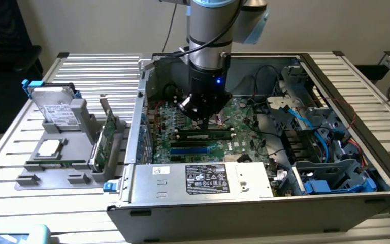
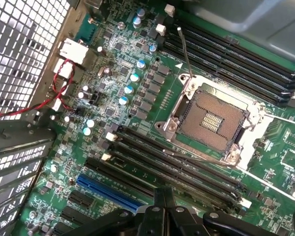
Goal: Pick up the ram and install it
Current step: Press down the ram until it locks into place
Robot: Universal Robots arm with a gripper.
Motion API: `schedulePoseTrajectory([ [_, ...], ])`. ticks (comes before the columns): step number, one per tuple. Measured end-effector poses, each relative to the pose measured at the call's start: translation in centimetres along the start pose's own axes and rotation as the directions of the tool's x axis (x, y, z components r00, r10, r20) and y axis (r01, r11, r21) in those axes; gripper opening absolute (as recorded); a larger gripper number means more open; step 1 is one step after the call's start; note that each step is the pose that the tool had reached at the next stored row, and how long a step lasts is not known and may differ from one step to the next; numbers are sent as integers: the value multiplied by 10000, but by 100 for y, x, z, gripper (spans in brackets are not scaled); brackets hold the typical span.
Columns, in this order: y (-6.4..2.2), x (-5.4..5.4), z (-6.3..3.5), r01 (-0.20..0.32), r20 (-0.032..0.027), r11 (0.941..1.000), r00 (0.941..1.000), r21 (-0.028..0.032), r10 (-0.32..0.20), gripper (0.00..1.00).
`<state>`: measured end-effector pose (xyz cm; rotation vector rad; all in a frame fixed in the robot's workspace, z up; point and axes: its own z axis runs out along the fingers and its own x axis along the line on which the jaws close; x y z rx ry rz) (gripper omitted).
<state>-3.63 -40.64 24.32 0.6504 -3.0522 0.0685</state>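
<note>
Gripper (image 1: 205, 118) sits low inside the open PC case (image 1: 385, 168) over the motherboard (image 2: 137, 98), fingers pressed together on nothing, while 1 ram (image 1: 205, 135) stick lies in a memory slot just beneath it, apparently seated, install looks near complete.

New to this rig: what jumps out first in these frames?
The grey robot arm reaching down into the open metal computer case, its claw low over the green motherboard. Just below it, a long thin green ram stick lies along a memory slot. In the wrist view, the open, empty silver processor socket stands out among black slots.
</note>
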Motion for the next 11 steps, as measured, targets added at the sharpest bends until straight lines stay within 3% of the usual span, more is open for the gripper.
schedulePoseTrajectory([
  [3,0,0,-1,-247,13,9997,9997,53,247,11],
  [11,0,1,-1,-273,12,9996,9996,56,273,11],
])
